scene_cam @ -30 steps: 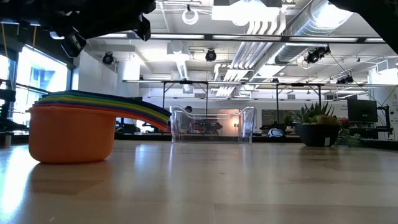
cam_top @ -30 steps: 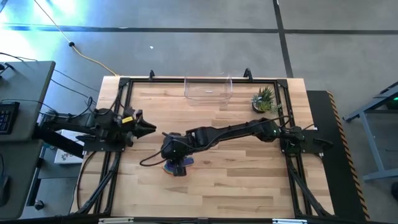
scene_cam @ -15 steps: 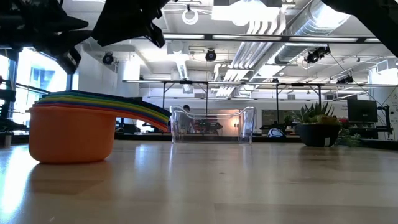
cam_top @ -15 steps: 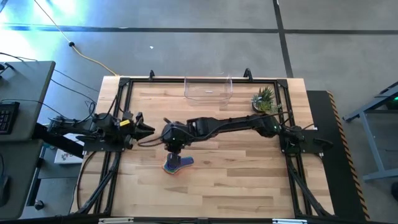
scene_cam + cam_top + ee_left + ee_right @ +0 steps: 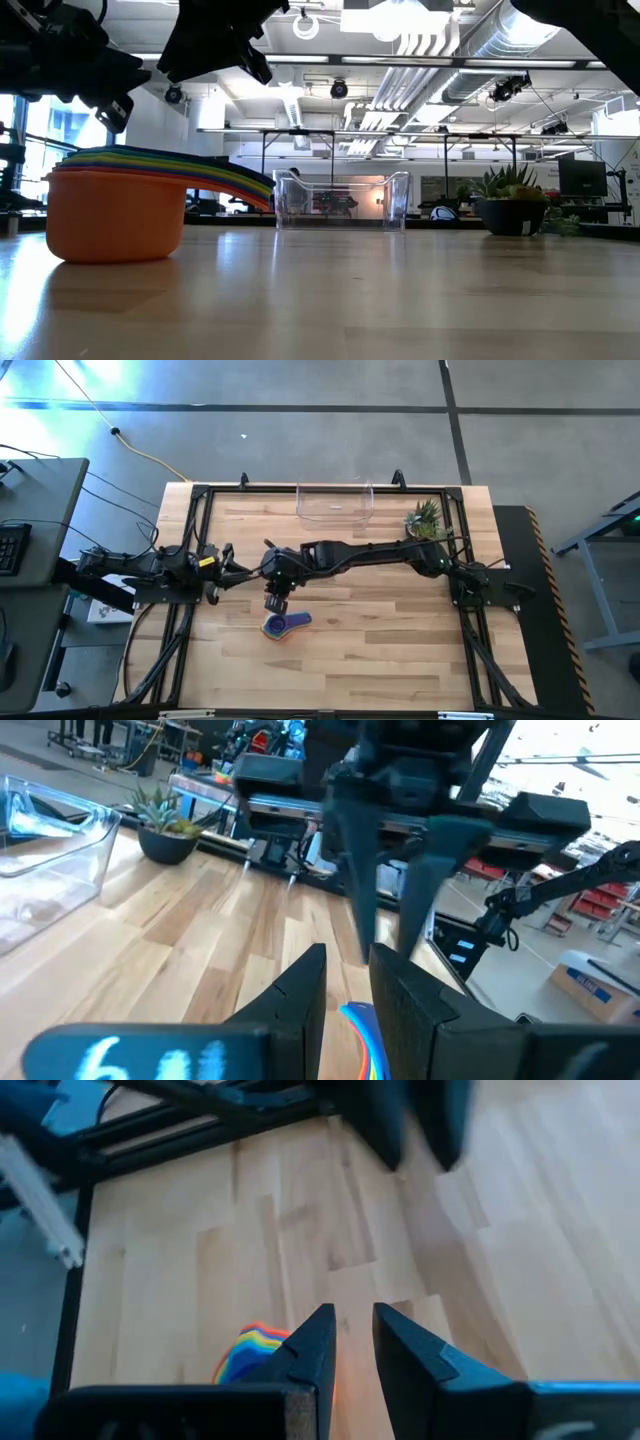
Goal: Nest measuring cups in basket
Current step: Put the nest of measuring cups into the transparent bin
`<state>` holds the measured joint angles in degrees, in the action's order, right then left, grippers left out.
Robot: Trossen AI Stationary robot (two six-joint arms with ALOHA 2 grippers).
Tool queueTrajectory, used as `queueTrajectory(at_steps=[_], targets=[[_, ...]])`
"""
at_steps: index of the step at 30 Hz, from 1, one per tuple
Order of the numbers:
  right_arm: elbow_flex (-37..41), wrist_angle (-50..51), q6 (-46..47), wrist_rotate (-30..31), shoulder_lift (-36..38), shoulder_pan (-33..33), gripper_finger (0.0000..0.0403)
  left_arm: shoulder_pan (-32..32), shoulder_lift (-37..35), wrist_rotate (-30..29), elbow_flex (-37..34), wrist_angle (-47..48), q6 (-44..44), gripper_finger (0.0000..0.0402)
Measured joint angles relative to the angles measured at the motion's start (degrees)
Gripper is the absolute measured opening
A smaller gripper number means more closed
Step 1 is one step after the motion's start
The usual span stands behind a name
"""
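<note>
The measuring cups stand nested in one stack on the table, orange cup at the bottom and the coloured handles fanned out to one side. They also show in my wrist views as the cups' rims and stack. My right gripper hovers just beyond the stack on its far side, tilted down, slightly open and empty. My left gripper lies level near the table's left edge, slightly open and empty. The clear basket stands at the far edge.
A small potted plant stands at the far right, beside the basket. Black frame rails run along the table's left and right edges. Bare wood lies between the cups and the basket and along the near edge.
My right gripper has drawn off from above the cups toward the far edge and rolled at the wrist, leaving the stack uncovered. My left gripper has sunk. The cups have stayed where they were.
</note>
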<state>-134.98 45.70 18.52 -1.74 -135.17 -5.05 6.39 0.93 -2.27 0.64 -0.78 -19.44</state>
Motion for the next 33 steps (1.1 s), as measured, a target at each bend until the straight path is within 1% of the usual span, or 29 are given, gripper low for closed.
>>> queueTrajectory(at_steps=[8,11,15,20,25,30,33], targets=[[0.0,-0.1,1.0,-0.3,0.0,0.7,0.0066,0.0,0.6,0.1,0.0,0.1,0.1,0.0071],[0.0,-0.2,0.6,-1.0,0.3,0.6,0.0082,0.0,0.7,0.1,0.0,0.1,0.1,0.0071],[0.0,-1.2,-0.9,-2.5,0.6,0.4,0.0117,0.0,0.7,0.1,0.0,0.0,0.1,0.0071],[0.0,-2.3,-1.0,-6.9,0.7,0.4,0.0155,0.0,0.7,0.1,0.0,0.0,0.1,0.0071],[0.0,-3.5,-4.8,-12.7,0.7,0.2,0.0171,0.0,0.7,0.1,0.0,0.0,0.1,0.0071],[0.0,-4.6,-7.0,-11.8,1.1,-1.7,0.0172,0.0,0.7,0.1,0.0,0.0,0.1,0.0071],[0.0,-4.8,-8.1,-9.7,2.4,-2.9,0.0172,0.0,0.7,0.1,0.0,0.0,0.1,0.0071]])
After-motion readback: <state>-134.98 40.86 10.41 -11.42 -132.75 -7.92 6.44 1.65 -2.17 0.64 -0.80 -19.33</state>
